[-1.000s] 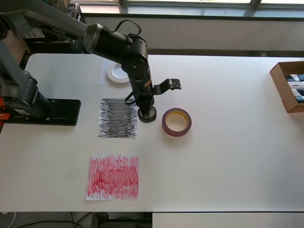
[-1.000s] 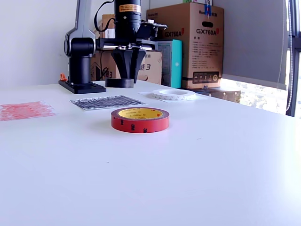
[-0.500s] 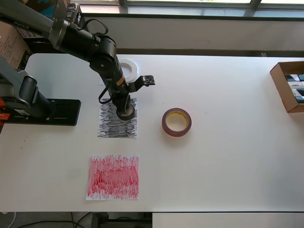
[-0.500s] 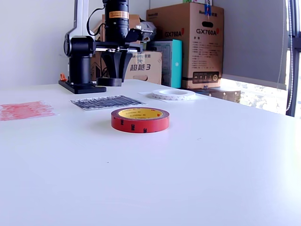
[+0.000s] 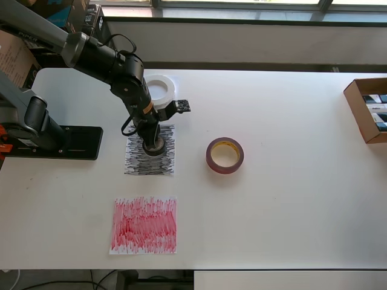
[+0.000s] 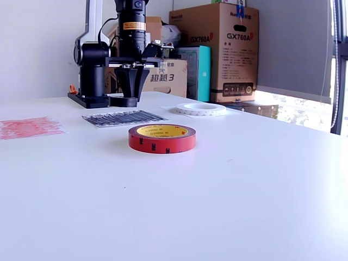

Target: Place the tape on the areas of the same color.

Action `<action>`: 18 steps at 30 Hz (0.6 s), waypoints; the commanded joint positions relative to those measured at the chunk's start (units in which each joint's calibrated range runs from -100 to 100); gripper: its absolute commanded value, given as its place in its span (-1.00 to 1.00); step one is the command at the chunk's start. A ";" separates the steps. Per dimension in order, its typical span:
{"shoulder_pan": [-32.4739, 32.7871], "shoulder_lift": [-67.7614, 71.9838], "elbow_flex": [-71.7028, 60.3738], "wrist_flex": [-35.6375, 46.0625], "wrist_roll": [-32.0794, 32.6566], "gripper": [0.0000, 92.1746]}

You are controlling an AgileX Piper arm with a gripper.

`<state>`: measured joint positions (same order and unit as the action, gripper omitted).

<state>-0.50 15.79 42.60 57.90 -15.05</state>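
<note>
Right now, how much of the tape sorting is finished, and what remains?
Done: the white roll lies on the white sheet. In hand: the gripper holds the black roll over the black-scribbled sheet, not yet released. Left: the maroon roll sits on bare table, apart from the red-scribbled sheet.

Overhead, the dark robot arm (image 5: 91, 51) covers the plain white paper sheet (image 5: 129, 96) at the large white tape ring's nine o'clock. The open brown cardboard box (image 5: 367, 109) runs off the right edge.

The hand (image 5: 152, 145) carried the black roll (image 5: 152, 147) over the black-scribbled sheet (image 5: 136, 163).
</note>
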 commanded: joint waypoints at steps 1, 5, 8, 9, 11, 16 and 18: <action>-0.19 0.49 0.25 0.10 -0.01 -1.00; 0.20 0.49 1.16 0.02 -0.09 -1.00; 0.28 0.49 1.79 0.02 -0.09 -1.00; 0.28 0.49 1.88 0.02 -0.09 -1.00; 0.28 0.49 1.88 0.02 -0.09 -1.00; 0.36 0.49 1.88 -0.07 -0.09 -1.00; 0.36 0.49 1.88 -0.07 -0.09 -1.00</action>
<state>-0.50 15.79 44.93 58.03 -15.05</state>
